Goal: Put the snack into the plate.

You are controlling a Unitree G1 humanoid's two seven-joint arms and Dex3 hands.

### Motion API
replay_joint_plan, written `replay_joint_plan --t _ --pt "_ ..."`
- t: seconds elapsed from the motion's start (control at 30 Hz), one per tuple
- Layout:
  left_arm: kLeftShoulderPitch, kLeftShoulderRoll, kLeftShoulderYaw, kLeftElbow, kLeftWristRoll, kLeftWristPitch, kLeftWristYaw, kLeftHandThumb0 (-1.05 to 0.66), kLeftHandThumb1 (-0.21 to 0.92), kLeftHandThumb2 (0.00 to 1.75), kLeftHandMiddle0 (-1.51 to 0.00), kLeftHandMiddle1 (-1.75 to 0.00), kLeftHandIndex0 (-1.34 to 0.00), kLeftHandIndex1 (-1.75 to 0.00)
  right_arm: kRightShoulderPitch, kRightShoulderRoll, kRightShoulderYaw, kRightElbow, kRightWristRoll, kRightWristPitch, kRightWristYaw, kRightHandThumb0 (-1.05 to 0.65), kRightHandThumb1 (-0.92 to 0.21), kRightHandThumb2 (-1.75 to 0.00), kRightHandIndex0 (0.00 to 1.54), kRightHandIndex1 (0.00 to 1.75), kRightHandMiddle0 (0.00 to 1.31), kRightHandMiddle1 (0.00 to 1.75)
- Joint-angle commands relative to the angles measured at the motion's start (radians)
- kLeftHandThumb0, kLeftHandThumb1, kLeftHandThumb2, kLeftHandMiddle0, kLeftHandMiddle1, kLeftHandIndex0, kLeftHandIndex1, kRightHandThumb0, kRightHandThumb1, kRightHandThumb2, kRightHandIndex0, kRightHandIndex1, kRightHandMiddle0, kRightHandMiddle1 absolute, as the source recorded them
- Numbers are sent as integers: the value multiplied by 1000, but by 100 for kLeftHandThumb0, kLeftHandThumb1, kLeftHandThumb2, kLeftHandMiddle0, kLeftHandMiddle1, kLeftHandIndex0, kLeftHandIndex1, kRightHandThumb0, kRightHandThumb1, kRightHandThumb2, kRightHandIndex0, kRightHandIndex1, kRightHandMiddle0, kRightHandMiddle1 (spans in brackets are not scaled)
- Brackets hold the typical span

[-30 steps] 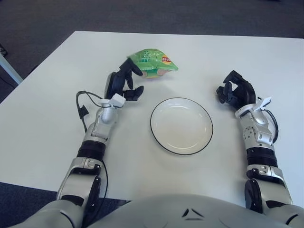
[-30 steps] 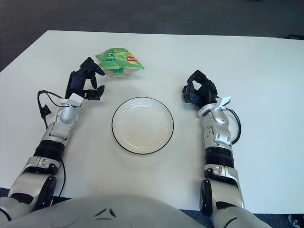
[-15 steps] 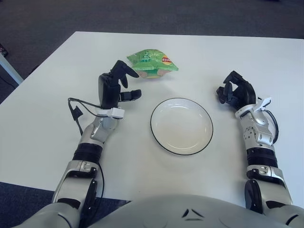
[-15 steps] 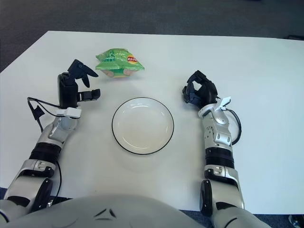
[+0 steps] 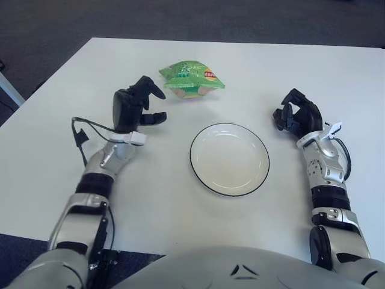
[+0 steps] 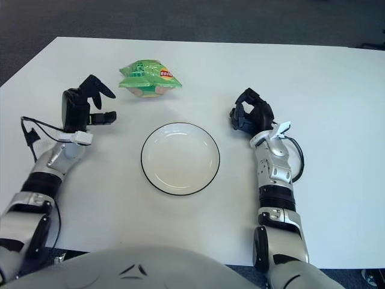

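Snack [image 5: 191,78] beyond left robot hand [image 5: 135,108]

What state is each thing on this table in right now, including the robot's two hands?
snack bag: sealed, lying on the table, untouched.
plate: upright, nothing in it.
left hand: fingers spread, holding nothing, beside the bag.
right hand: curled, holding nothing, right of the plate.

The snack bag [image 5: 191,79] bears a small red-orange logo, its lettering unreadable.

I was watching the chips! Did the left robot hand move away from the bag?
Yes. The left robot hand drew back leftward, away from the snack bag and the plate.
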Motion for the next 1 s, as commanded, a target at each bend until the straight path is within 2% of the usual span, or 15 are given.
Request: replay_joint_plan --t 0.0,0.13,0.23,0.33,0.5,0.73,0.97 --pt "-119 65 -34 144 -20 -16 -67 -51 25 140 -135 -175 -67 -175 34 23 10 44 -12 17 -3 -46 -39 -123 127 175 56 175" --pt "-180 91 -63 246 -28 -29 -104 -50 26 138 -134 -175 -66 -175 32 24 11 48 -15 16 -4 -46 -39 -123 127 175 55 175" --pt "-246 115 -105 352 1 1 -124 -49 28 136 -131 -175 -64 -175 30 26 12 52 -20 10 -6 -46 -40 -122 127 175 55 175" --pt "-286 128 -145 405 25 24 -119 -48 31 132 -127 -175 -62 -175 30 28 13 52 -21 8 -6 -46 -40 -122 127 175 55 175" --pt "-334 140 -205 460 54 64 -100 -45 40 121 -120 -175 -54 -175 31 29 13 50 -21 9 -8 -46 -40 -122 126 175 55 175" --pt "-380 147 -266 508 76 136 -96 -44 45 114 -115 -175 -50 -175 34 33 15 39 -22 17 -18 -46 -40 -122 126 175 55 175" --pt "-403 137 -294 545 56 180 -125 -43 50 109 -107 -175 -47 -175 38 32 19 30 -26 26 -26 -46 -40 -122 126 175 55 175"
